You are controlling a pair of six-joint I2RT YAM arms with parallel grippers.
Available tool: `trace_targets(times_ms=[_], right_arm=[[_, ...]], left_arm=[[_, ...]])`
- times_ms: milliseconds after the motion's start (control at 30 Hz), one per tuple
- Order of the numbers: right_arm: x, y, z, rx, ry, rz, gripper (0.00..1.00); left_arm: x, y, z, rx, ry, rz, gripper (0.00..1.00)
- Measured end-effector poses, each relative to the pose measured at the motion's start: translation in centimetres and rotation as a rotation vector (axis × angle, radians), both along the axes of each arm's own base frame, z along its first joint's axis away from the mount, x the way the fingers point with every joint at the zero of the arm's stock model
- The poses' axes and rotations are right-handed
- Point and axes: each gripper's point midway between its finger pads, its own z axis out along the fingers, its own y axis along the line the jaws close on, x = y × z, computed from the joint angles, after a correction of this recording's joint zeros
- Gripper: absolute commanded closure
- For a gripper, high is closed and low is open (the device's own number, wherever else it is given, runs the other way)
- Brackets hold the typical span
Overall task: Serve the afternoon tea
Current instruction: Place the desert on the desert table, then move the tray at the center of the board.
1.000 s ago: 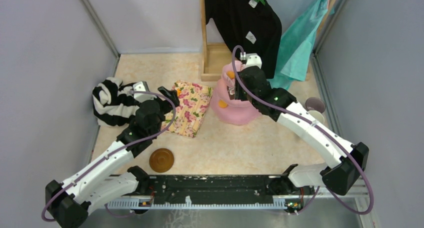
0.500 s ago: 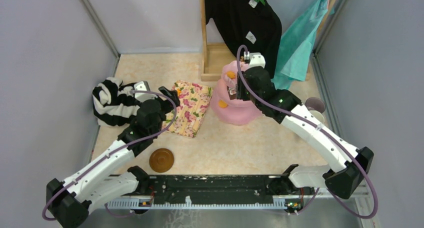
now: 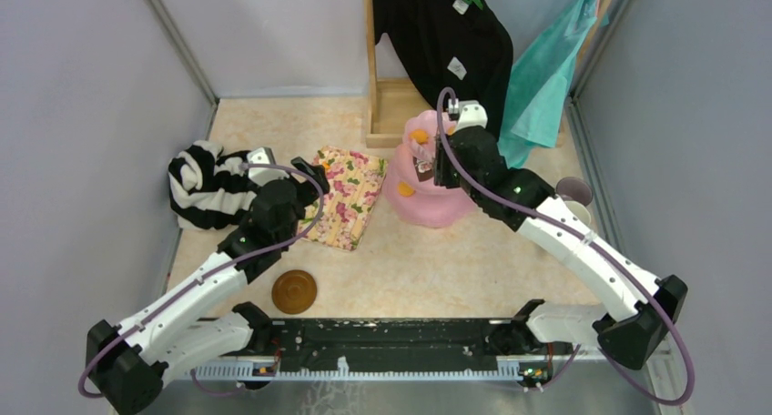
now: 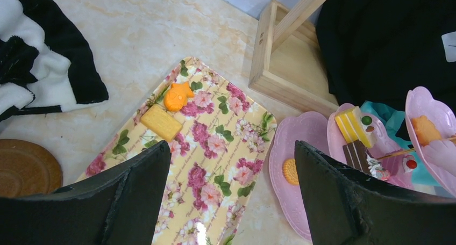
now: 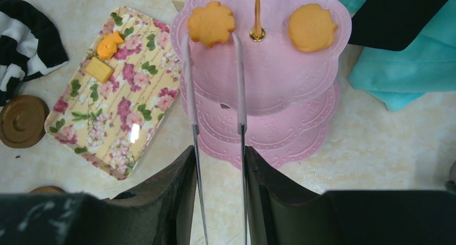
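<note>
The pink three-tier cake stand (image 3: 428, 204) stands mid-table. My right gripper (image 5: 219, 159) is shut on metal tongs (image 5: 240, 84) with pink tips. The tips sit on either side of a flower-shaped orange pastry (image 5: 211, 23) on the top tier (image 5: 269, 67). A round orange pastry (image 5: 312, 26) lies beside the gold post. My left gripper (image 4: 231, 175) hangs open and empty over the floral-print tray (image 4: 215, 148). That tray carries a fish-shaped orange pastry (image 4: 178, 95) and a yellow one (image 4: 161, 122). The lower tiers hold a cookie (image 4: 290, 171) and cake slices (image 4: 352, 124).
A brown saucer (image 3: 294, 290) lies near the front left. A lilac mug (image 3: 573, 190) and a cream mug (image 3: 576, 213) stand at the right wall. The striped garment (image 3: 205, 183) lies at left. A wooden rack (image 3: 391, 106) with black and teal clothes rises behind the stand.
My right arm has shifted slightly right and toward the front over the stand, carrying the tongs. The left arm has barely moved.
</note>
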Motion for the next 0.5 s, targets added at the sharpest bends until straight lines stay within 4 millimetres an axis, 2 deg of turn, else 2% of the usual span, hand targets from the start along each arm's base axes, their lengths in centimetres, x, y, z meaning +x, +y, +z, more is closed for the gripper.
trace_targets(times_ms=[267,500], right_arm=[[-0.9,-0.6,-0.1,0.005,-0.001,0.008,0.74],[-1.4,-1.0,-0.7,-0.01,-0.008,0.029,0.76]], left_arm=[[0.0,0.2,-0.5,0.015,0.015,0.009,0.1],[-0.1,0.8,-0.6,0.023,0.02,0.042,0.1]])
